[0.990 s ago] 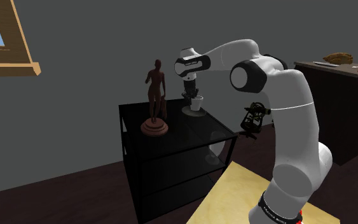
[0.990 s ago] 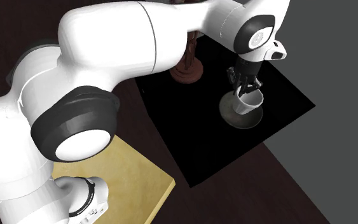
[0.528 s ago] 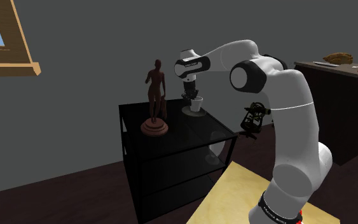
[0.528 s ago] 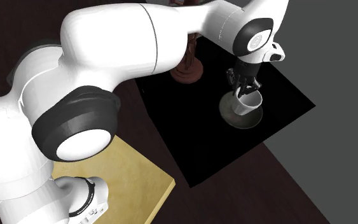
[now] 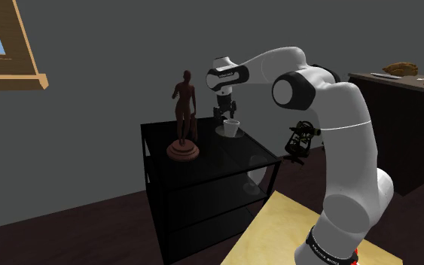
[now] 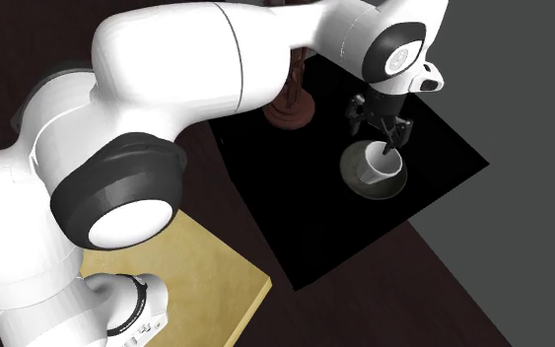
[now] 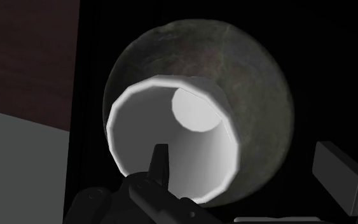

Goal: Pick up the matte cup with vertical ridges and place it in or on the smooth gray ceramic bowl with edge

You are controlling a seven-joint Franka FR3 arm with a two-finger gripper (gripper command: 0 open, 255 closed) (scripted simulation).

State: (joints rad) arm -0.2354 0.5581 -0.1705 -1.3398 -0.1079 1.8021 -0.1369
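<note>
Item: figurine (image 5: pixel 184 113), brown, a standing human form on a round base, to the shoulder view's left of the bowl (image 6: pixel 359 184)
Item: bowl, gray, mottled, smooth, shallow with a rounded edge, on the black table (image 6: pixel 305 202)
Item: cup (image 6: pixel 376 164), plain white, matte, faceted sides, sitting inside the bowl
Item: hand (image 6: pixel 377 130), black, just above the bowl, fingers spread and touching nothing
Status: placing looks done; only the hand's retreat from the bowl seems left

Black shelf (image 5: pixel 219 153) top: brown figurine (image 5: pixel 184 113), grey bowl (image 6: pixel 394 185) nearby
</note>
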